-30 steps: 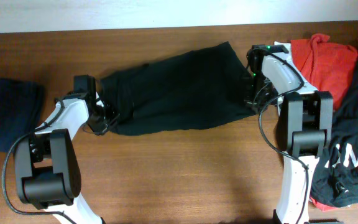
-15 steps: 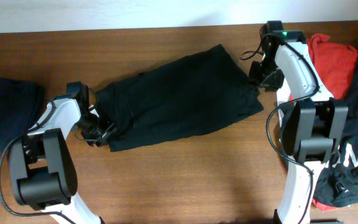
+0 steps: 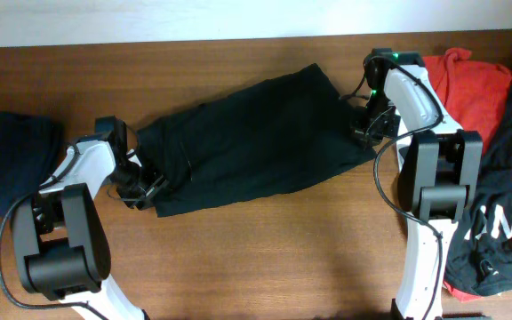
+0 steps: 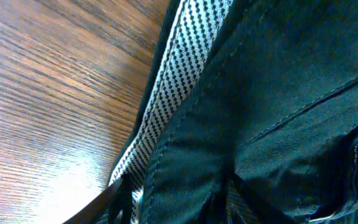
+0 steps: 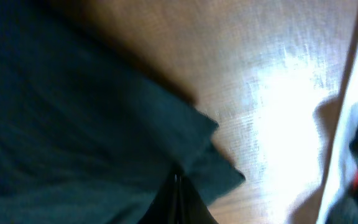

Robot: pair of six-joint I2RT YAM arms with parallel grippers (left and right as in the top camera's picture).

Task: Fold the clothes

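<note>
The black shorts (image 3: 256, 142) lie spread flat on a slant across the wooden table (image 3: 265, 258). Their waistband end is at the lower left and their leg end at the upper right. My left gripper (image 3: 148, 188) is at the waistband corner. In the left wrist view its jaws (image 4: 174, 202) are part open at the black fabric (image 4: 278, 93), with the dotted grey-white lining (image 4: 179, 81) beside them. My right gripper (image 3: 363, 133) sits at the shorts' right edge. In the right wrist view its fingers (image 5: 178, 186) are shut together over the hem corner (image 5: 73, 124).
A folded dark navy garment (image 3: 7, 160) lies at the far left edge. A red garment (image 3: 465, 84) lies at the back right. A black garment with white lettering (image 3: 505, 222) lies along the right edge, behind the right arm's base.
The shorts turned a little further on their slant, then stayed still. My right gripper lifted off towards the back, then came back down onto the shorts' right edge. My left gripper has barely moved in the last half second.
</note>
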